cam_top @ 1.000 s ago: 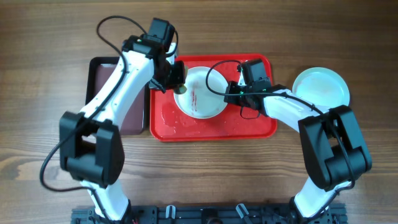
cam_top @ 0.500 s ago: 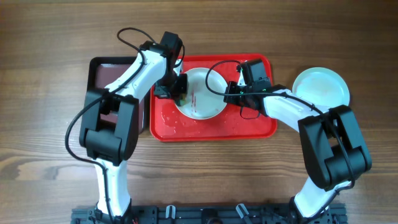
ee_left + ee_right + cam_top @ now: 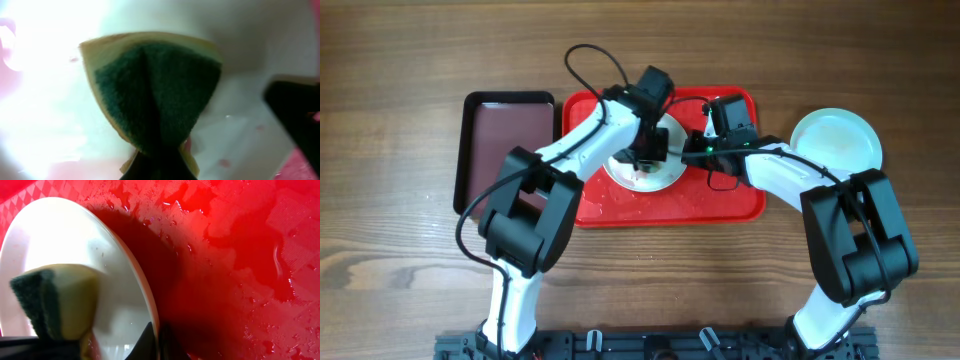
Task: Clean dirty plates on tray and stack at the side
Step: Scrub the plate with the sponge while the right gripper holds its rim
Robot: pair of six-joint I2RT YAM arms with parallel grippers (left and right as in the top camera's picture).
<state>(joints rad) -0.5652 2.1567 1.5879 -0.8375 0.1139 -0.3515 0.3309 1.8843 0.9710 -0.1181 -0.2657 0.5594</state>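
A white plate [image 3: 645,170] lies on the red tray [image 3: 665,205], tilted up at its right rim. My left gripper [image 3: 650,150] is shut on a folded green-and-yellow sponge [image 3: 155,90] and presses it on the plate's inside [image 3: 250,40]. My right gripper [image 3: 695,150] is shut on the plate's right rim [image 3: 159,340]. The right wrist view shows the plate [image 3: 75,235] with the sponge [image 3: 55,300] on it. Reddish smear shows beside the sponge. A pale blue plate [image 3: 835,138] lies on the table at the right.
The tray floor [image 3: 240,255] is wet with drops and puddles. A smaller dark maroon tray [image 3: 508,150] lies left of the red tray. The table is bare wood around them.
My left arm has swung right, carrying the sponge from the plate's left rim onto its middle. The right gripper has stayed on the rim.
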